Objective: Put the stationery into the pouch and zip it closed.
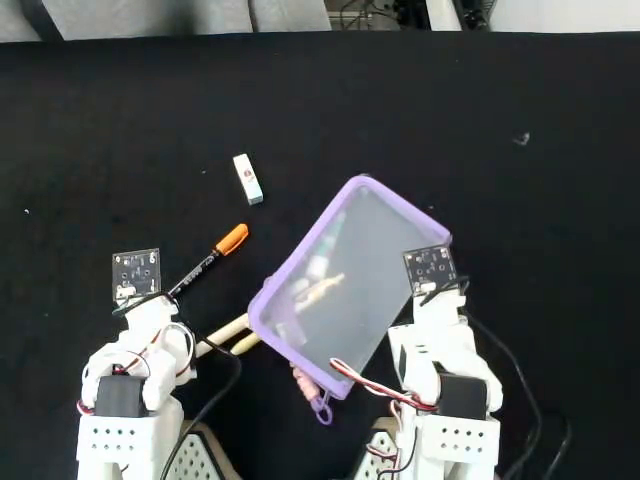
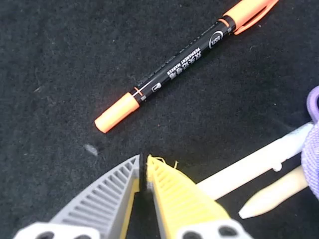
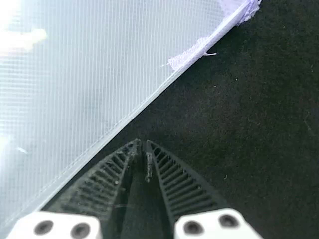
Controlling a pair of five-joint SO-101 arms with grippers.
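The pouch (image 1: pixel 365 270), translucent with purple edging, is laid slantwise in the middle of the black tabletop (image 1: pixel 520 200), and pale items are seen through its face. Two cream pens (image 1: pixel 228 336) are found at its lower corner; whether their ends are inside cannot be told. An orange-capped marker (image 2: pixel 184 62) is laid near them, apart from the pouch, and a small white block (image 1: pixel 248 179) is set farther off. The left hand (image 2: pixel 146 162) is clenched on nothing, just beside the pens and near the marker. The right hand (image 3: pixel 141 148) is likewise clenched and empty, its tips poised at the pouch's edge.
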